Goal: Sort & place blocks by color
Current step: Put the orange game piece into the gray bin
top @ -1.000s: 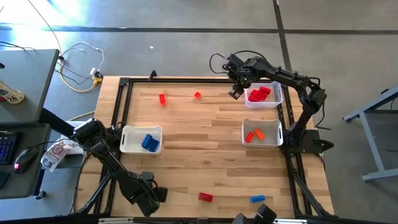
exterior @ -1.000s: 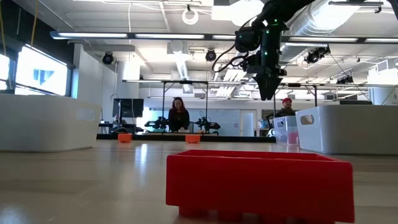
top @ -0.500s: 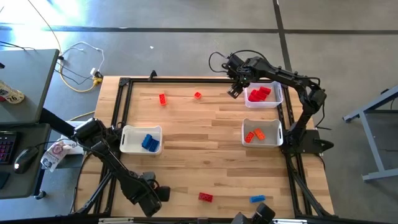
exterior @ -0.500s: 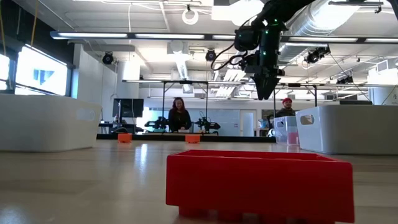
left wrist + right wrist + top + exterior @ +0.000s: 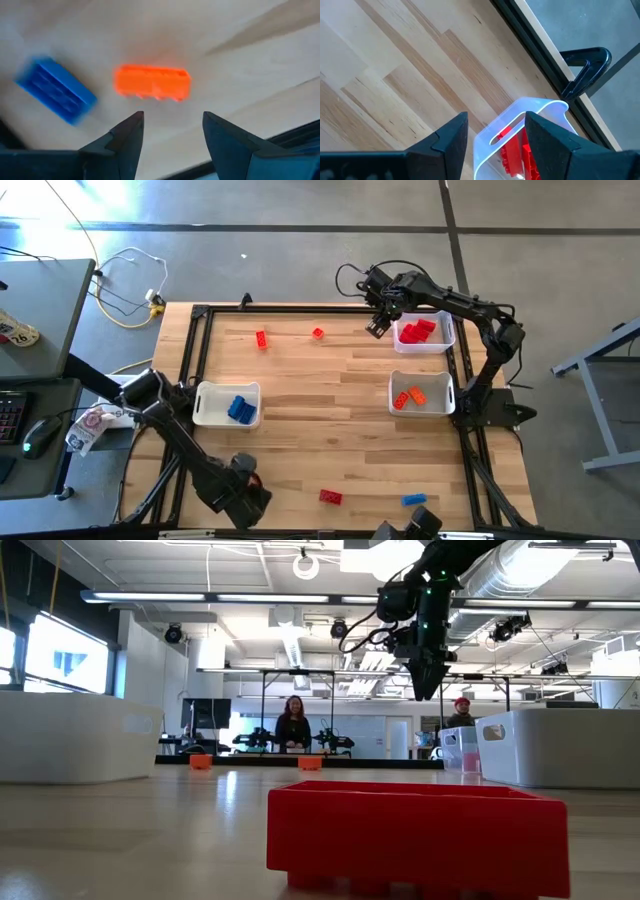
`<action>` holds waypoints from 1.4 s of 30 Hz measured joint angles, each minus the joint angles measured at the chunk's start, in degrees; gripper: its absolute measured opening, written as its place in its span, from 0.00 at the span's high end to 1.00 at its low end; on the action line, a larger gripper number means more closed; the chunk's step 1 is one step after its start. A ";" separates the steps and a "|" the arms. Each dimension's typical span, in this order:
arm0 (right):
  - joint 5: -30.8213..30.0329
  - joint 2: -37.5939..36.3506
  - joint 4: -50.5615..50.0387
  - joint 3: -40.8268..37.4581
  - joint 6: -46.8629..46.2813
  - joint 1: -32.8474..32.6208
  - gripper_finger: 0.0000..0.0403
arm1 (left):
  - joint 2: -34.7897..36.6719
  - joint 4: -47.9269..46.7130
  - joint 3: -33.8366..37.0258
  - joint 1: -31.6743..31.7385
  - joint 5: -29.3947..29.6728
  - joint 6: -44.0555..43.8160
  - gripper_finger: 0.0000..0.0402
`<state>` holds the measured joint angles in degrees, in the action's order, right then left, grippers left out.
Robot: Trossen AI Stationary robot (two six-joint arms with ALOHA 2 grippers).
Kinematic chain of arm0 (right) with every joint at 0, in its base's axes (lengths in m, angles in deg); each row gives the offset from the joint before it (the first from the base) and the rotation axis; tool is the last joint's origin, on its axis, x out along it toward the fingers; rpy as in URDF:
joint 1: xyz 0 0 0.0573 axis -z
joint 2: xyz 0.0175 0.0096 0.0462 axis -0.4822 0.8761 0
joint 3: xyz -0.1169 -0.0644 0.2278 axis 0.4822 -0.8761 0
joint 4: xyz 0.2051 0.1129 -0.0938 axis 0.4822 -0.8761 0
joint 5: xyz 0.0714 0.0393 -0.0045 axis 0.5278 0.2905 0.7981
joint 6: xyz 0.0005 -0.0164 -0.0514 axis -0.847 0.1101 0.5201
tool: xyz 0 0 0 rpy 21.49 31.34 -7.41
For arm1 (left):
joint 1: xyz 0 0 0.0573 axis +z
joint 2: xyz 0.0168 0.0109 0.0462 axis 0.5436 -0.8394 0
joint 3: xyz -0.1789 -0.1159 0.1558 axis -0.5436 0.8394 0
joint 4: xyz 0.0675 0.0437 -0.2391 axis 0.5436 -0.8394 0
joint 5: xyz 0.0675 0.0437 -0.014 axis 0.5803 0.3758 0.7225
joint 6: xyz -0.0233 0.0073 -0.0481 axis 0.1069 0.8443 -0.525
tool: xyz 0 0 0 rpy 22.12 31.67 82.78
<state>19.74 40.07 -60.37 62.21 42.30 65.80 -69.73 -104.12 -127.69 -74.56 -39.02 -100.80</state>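
Note:
My left gripper [image 5: 256,498] [image 5: 170,125] is open, low over the table's near edge; an orange block [image 5: 152,82] [image 5: 330,497] [image 5: 415,835] and a blue block [image 5: 55,91] [image 5: 414,500] lie flat on the wood ahead of it, untouched. My right gripper [image 5: 377,328] [image 5: 492,130] [image 5: 427,690] is open and empty, raised beside the left end of the bin of red blocks [image 5: 422,332] [image 5: 520,140]. Two more orange blocks [image 5: 261,338] [image 5: 318,333] lie near the far edge. One bin holds blue blocks [image 5: 239,409], another orange blocks [image 5: 410,397].
The white bin with the blue blocks [image 5: 210,402] stands at the table's left; the orange blocks' bin [image 5: 445,392] and the red blocks' bin stand at the right. A black frame [image 5: 200,315] rims the table. The bare wood in the middle [image 5: 320,400] is open room. People stand far behind [image 5: 294,730].
My left gripper has risen a little. My right gripper has not moved. No block has moved.

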 joint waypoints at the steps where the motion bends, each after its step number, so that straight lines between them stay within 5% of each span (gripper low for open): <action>1: 0.12 0.00 -0.02 0.00 0.02 0.00 0.54 | 0.00 -1.39 -0.38 0.34 0.01 3.99 0.53; 16: 0.19 0.04 -0.04 0.00 0.07 0.00 0.54 | 0.00 -3.79 -0.58 3.74 0.01 58.92 0.53; 42: 0.32 0.04 -0.24 0.00 -0.09 0.00 0.54 | -3.11 -1.80 1.06 1.42 -0.13 70.29 0.53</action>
<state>20.07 40.11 -60.62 62.21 42.21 65.80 -72.84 -105.91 -126.63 -73.13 -39.15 -30.51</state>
